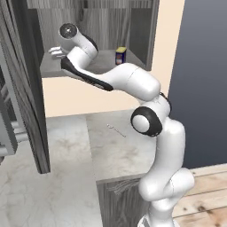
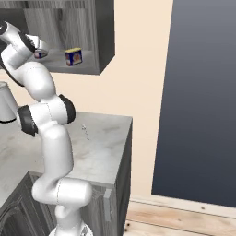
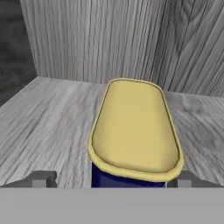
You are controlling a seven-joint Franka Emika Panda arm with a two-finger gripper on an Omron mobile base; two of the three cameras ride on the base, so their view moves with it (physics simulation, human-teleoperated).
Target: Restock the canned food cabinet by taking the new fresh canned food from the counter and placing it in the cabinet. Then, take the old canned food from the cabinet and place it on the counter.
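Right under your hand camera sits a can (image 3: pixel 134 131) with a yellow rounded-oblong lid and dark blue side, upright on the pale grey shelf floor of the cabinet (image 3: pixel 43 118); your gripper (image 3: pixel 111 178) is spread wide, one fingertip (image 3: pixel 40 179) on each side of the can, gripping nothing; from the base you see a second blue-and-yellow can (image 1: pixel 120 56) further along that shelf; the counter (image 1: pixel 113 146) lies below.
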